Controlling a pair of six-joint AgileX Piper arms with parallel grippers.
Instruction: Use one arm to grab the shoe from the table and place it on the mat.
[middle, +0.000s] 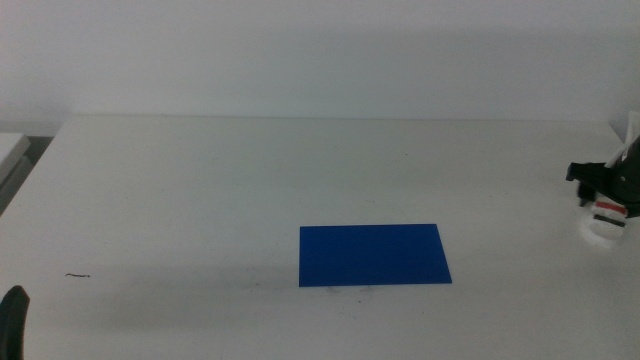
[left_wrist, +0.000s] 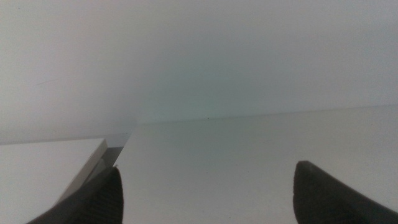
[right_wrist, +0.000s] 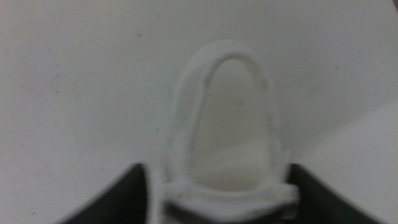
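The white shoe (middle: 603, 228) is at the far right of the table (middle: 200, 180), well to the right of the blue mat (middle: 372, 254). My right gripper (middle: 606, 200) comes in from the right edge and is right over the shoe. In the right wrist view the shoe (right_wrist: 230, 124) fills the gap between the two dark jaws of my right gripper (right_wrist: 221, 199), which press on its sides. A red strap and a black strap show on it. My left gripper (middle: 14, 320) waits at the bottom left corner, open and empty (left_wrist: 208, 199).
The mat lies flat at the table's middle front with nothing on it. A small dark scuff (middle: 78, 275) marks the table's front left. A second white surface (middle: 12, 150) adjoins the table's left edge, with a dark gap (left_wrist: 115, 152) between them.
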